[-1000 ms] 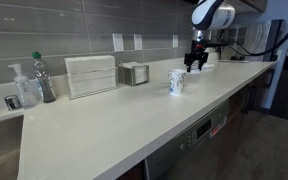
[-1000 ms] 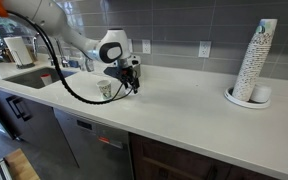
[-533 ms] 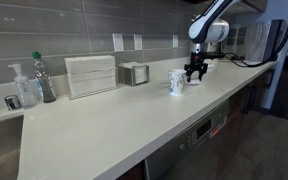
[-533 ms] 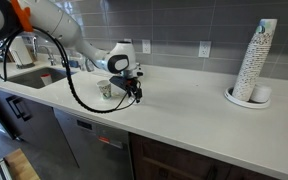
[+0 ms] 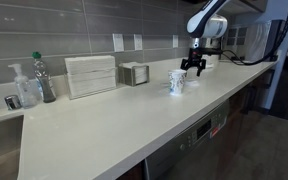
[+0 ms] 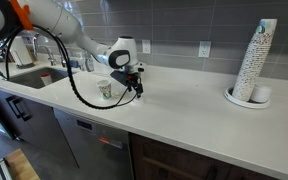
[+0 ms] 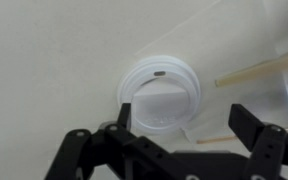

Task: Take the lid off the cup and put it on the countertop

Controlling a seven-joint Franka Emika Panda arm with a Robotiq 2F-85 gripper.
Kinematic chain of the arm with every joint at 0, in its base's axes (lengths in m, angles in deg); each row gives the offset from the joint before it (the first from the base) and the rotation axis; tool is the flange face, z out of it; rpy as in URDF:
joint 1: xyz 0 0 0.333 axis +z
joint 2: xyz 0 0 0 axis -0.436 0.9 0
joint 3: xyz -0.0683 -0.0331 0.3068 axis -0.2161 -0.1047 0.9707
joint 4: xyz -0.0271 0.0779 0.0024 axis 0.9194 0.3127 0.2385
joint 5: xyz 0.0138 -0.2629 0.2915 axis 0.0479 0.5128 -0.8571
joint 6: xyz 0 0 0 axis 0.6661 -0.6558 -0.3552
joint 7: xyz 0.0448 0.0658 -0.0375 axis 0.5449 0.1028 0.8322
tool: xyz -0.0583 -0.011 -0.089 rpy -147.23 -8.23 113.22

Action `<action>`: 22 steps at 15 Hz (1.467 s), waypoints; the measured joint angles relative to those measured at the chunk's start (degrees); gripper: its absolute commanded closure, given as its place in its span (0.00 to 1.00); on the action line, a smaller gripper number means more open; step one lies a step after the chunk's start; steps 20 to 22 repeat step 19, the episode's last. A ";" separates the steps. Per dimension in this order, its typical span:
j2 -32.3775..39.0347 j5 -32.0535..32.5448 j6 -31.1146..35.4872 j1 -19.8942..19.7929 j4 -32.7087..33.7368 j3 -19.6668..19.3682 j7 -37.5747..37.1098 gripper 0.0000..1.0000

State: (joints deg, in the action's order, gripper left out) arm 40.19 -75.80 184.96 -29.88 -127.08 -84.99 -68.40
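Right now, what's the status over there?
End effector open, above lid. Lid flat on countertop, off the cup. Nothing blocking.

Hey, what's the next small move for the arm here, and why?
Probably lift the gripper straight up and clear. In the wrist view the lid appears to lie flat on the countertop, and the fingers stand open, not gripping it.

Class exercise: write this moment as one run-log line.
hand: open, over lid | lid: flat on countertop, ungripped | cup: upright, beside hand, apart
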 measured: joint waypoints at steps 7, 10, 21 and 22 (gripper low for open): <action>-14.64 2.57 -15.94 2.83 -4.68 0.77 1.34 0.00; -24.05 2.58 -19.08 3.75 -11.00 2.12 4.29 0.00; -44.23 2.46 -19.71 5.43 -24.48 3.36 8.88 0.00; -44.23 2.46 -19.71 5.43 -24.48 3.36 8.88 0.00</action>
